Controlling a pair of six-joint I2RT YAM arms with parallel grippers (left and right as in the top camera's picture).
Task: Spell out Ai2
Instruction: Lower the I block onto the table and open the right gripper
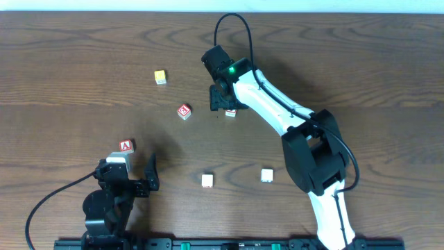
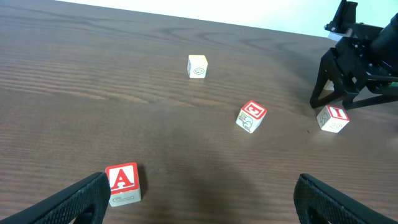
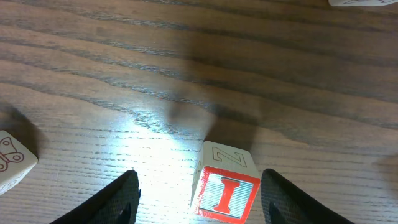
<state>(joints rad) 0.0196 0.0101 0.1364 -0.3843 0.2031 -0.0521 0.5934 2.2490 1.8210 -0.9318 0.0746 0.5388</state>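
Observation:
The "I" block [image 3: 227,190], white with a red letter face, lies on the table between the open fingers of my right gripper [image 3: 199,185], nearer the right finger. It also shows in the overhead view [image 1: 230,112] under the right gripper [image 1: 225,103], and in the left wrist view [image 2: 333,118]. The "A" block [image 2: 123,183] sits just beside the left finger of my open, empty left gripper [image 2: 199,190]; overhead it lies at the left [image 1: 125,146], ahead of the left gripper [image 1: 133,170]. A red-faced block [image 1: 184,111] lies left of the "I" block; its character is unclear.
A yellowish block [image 1: 160,77] lies farther back on the left. Two white blocks [image 1: 207,180] [image 1: 267,175] lie near the front middle. The right arm [image 1: 277,111] stretches diagonally across the wooden table [image 1: 361,69].

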